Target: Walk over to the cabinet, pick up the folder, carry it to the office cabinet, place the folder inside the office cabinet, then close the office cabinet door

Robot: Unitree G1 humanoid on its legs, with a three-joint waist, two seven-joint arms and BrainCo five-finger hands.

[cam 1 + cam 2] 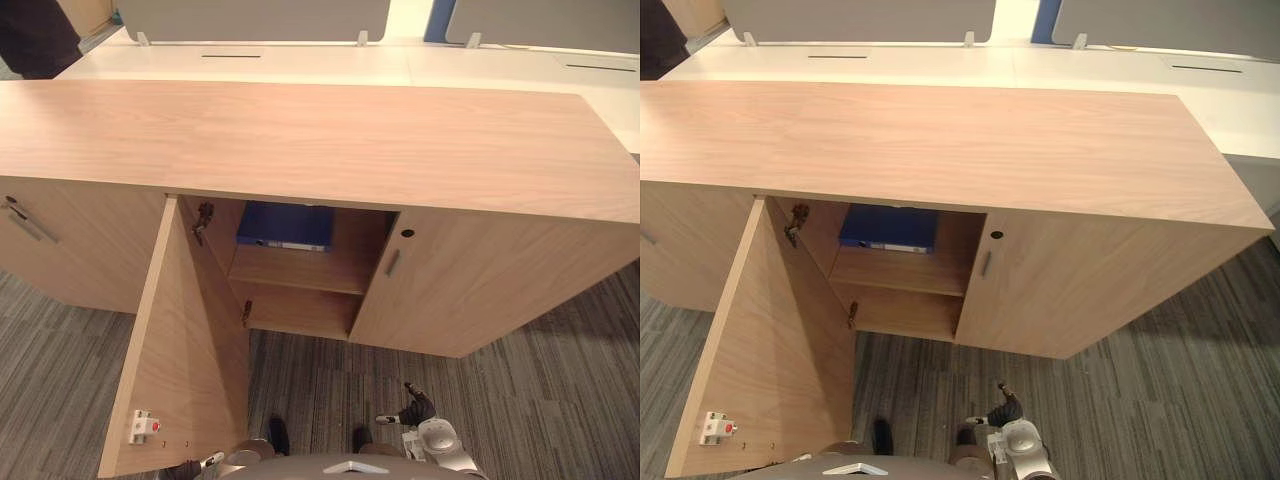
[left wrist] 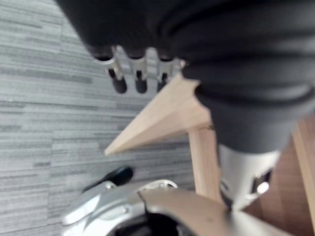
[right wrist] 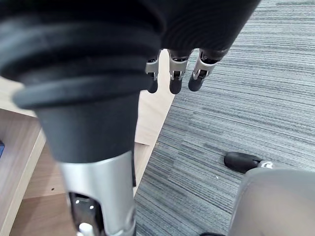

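A blue folder [image 1: 285, 226] lies flat on the upper shelf inside the wooden office cabinet [image 1: 300, 140]. The cabinet's left door [image 1: 175, 350] is swung wide open toward me; the right door [image 1: 470, 290] beside it is closed. My right hand [image 1: 418, 408] hangs low over the carpet in front of the cabinet, and its fingers [image 3: 174, 73] are relaxed and hold nothing. My left hand [image 2: 128, 73] hangs by the open door's lower outer corner [image 2: 162, 118], fingers straight and empty.
A white latch with a red button [image 1: 143, 427] sits high on the open door's inner face. A further cabinet door with a bar handle [image 1: 30, 225] lies to the left. White desks [image 1: 300, 60] with grey screens stand behind. A person in dark clothes [image 1: 35, 35] stands far left.
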